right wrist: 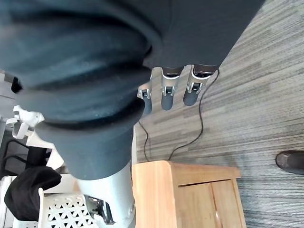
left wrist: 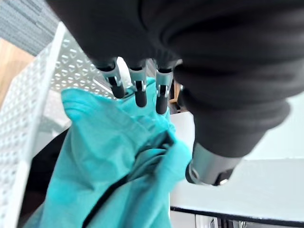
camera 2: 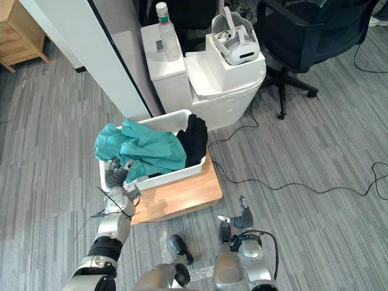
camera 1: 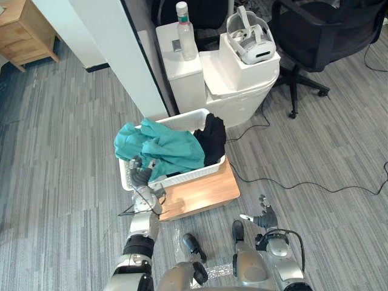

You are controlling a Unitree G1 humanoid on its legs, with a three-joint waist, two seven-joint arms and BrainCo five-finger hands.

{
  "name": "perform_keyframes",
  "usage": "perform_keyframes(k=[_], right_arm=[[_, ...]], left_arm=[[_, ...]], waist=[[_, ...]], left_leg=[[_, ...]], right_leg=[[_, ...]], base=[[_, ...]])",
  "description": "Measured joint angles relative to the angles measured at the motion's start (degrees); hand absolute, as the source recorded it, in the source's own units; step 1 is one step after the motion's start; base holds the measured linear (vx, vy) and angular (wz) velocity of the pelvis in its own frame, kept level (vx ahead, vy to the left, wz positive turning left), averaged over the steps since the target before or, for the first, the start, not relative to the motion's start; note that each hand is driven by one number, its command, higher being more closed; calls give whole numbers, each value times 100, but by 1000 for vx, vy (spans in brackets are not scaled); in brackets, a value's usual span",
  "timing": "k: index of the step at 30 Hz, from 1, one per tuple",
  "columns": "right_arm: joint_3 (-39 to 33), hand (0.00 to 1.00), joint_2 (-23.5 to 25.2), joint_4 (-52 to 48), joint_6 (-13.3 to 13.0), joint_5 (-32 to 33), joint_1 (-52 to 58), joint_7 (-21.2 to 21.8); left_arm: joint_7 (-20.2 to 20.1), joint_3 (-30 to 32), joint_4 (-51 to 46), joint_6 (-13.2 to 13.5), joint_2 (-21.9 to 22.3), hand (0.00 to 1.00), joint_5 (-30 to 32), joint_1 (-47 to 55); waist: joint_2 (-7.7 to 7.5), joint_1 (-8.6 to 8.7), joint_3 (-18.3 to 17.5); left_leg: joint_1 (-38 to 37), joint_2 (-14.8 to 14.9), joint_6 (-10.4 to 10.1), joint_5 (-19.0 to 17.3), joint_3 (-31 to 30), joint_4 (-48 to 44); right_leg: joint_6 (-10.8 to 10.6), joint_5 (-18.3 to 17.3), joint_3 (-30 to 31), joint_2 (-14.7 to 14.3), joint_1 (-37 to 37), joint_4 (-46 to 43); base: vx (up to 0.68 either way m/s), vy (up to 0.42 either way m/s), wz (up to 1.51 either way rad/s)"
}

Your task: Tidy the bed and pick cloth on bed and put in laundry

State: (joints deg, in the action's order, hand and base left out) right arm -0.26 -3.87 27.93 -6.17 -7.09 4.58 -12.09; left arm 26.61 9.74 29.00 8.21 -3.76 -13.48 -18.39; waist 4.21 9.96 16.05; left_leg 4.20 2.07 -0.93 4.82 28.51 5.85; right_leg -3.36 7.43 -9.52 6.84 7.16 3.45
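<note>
White laundry basket [camera 1: 188, 176] sits on a low wooden cabinet [camera 1: 203, 193], over its far edge and left side; the near edge and right corner of the top are bare. Teal cloth [camera 1: 160, 148] is piled in the basket's left and middle and spills over the left rim. Black cloth [camera 1: 212, 138] is bunched at the right end, draped over that rim.

Left robot hand [camera 1: 140, 176] is at the basket's near left corner, just by the rim. Its fingers [left wrist: 140, 92] are straight and released, tips just above the teal cloth, not gripping it.

Right robot hand [camera 1: 265, 217] hangs low over the grey carpet floor [camera 1: 60, 151], off the cabinet's near right corner and well apart from the basket. Its fingers [right wrist: 168, 92] are relaxed and holding nothing.

Behind the basket is a white unit with a clear bottle [camera 1: 186, 33] and a white headset [camera 1: 251, 39] on a box. A black office chair [camera 1: 327, 36] stands further right.
</note>
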Motion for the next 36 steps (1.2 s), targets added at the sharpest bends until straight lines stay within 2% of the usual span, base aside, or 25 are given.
perform_keyframes(k=[8,11,14,19,21,23,24,26,30,32,36], right_arm=[[-159,0,17,-5,-4,107,36,105],[-265,0,-4,14,-4,172,41,105],[-385,0,-22,200,-1,183,22,103],[-553,0,2,743,23,172,-51,121],[-642,0,4,1015,31,173,-54,186],[-768,0,4,1285,33,184,-84,236],[-909,0,17,1457,33,211,-77,241],[-1111,0,28,1712,32,352,-73,253],[-1440,0,105,2162,9,1037,-70,492],[-1574,0,165,2487,4,1396,-68,684],[-1621,0,185,2779,14,1605,-27,906]], left_arm=[[-13,-25,-665,135,-60,0,-217,-73],[-33,-75,-1285,340,68,0,-216,238],[-85,-134,-1398,377,140,0,-230,564],[-605,-266,-1482,408,136,0,-452,1604],[-920,-381,-1536,359,139,0,-459,2019],[-1055,-389,-1506,328,140,0,-436,2286],[-1120,-369,-1396,319,149,0,-401,2438],[-1165,-189,-961,261,198,0,-284,2637],[-1371,94,181,-51,263,0,-228,2931],[-1554,124,887,-183,304,0,232,3023],[-1729,242,1645,-297,365,0,406,3010]], waist=[[-7,-10,2],[-7,-76,2],[-8,-142,0],[-73,-168,-57],[-139,-301,-117],[-194,-369,-175],[-217,-436,-239],[-243,-453,-353],[-290,-462,-510],[-325,-480,-558],[-330,-587,-693]], left_leg=[[-110,0,1,1,-90,0],[-170,0,0,-1,-131,0],[-288,2,22,-19,-176,1],[-504,-4,32,-26,-321,1],[-539,-2,33,-27,-345,1],[-585,-3,46,-37,-368,1],[-622,-7,52,-56,-382,2],[-692,-18,61,-91,-387,2],[-865,-28,36,-170,-372,3],[-902,-28,20,-202,-380,3],[-925,-27,8,-234,-375,3]], right_leg=[[-2,-2,-106,0,-195,68],[-8,-13,-138,-2,-275,81],[-11,-50,-188,-5,-430,88],[-44,-196,-405,5,-721,60],[-60,-260,-448,3,-785,60],[-64,-279,-460,2,-851,60],[-72,-294,-462,4,-898,63],[-86,-326,-466,12,-971,62],[-114,-395,-478,20,-1130,62],[-113,-432,-495,19,-1209,64],[-117,-470,-494,16,-1214,67]], base=[[28,-14,5],[9,-9,5],[13,-10,10],[9,0,17],[4,3,13],[10,4,6],[20,13,6],[31,18,2],[40,18,-2],[0,0,0],[38,3,-1]])
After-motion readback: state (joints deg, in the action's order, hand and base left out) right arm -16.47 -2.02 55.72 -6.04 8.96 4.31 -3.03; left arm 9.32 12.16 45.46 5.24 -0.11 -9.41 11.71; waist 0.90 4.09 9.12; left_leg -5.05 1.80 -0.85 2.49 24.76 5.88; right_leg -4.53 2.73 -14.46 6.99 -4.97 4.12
